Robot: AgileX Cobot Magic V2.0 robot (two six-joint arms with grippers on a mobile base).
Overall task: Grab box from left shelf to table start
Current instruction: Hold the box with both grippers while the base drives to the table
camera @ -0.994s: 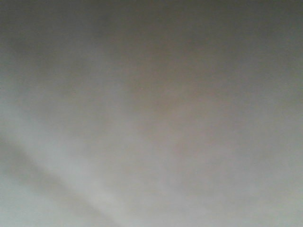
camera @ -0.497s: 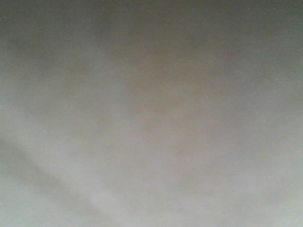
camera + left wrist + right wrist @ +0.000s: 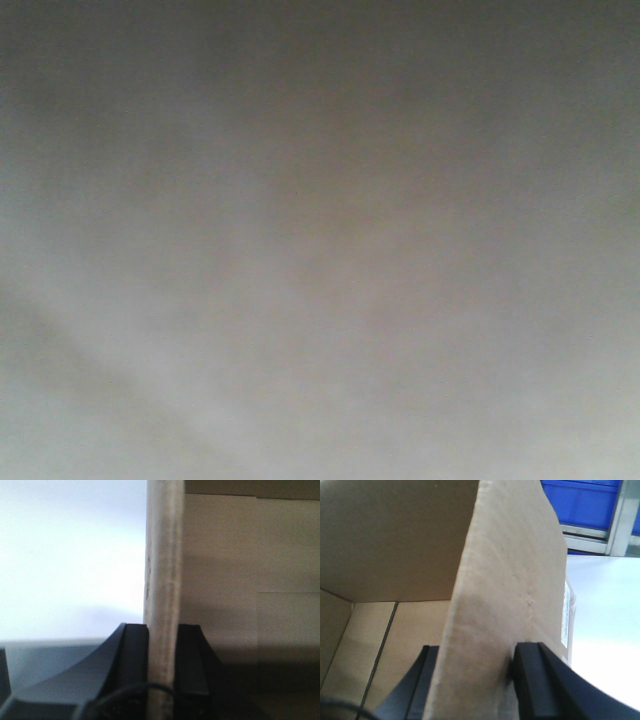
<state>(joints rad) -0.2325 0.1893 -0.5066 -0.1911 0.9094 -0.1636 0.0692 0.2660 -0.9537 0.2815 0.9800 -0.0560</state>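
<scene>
The brown cardboard box is open-topped and held by its flaps. In the left wrist view my left gripper (image 3: 162, 630) is shut on the thin edge of an upright flap (image 3: 162, 555), with the box's inner wall (image 3: 240, 580) to the right. In the right wrist view my right gripper (image 3: 480, 650) is shut on a broad cardboard flap (image 3: 510, 570), and the box's inside (image 3: 385, 540) lies to the left. The black printed panel is out of view. The front view is filled by a blurred grey-brown surface (image 3: 320, 240) very close to the lens.
Blue plastic bins (image 3: 580, 502) sit on grey metal racking (image 3: 585, 542) at the top right of the right wrist view. A white surface (image 3: 605, 630) lies to the right of the box. A bright white area (image 3: 70, 555) is left of the left flap.
</scene>
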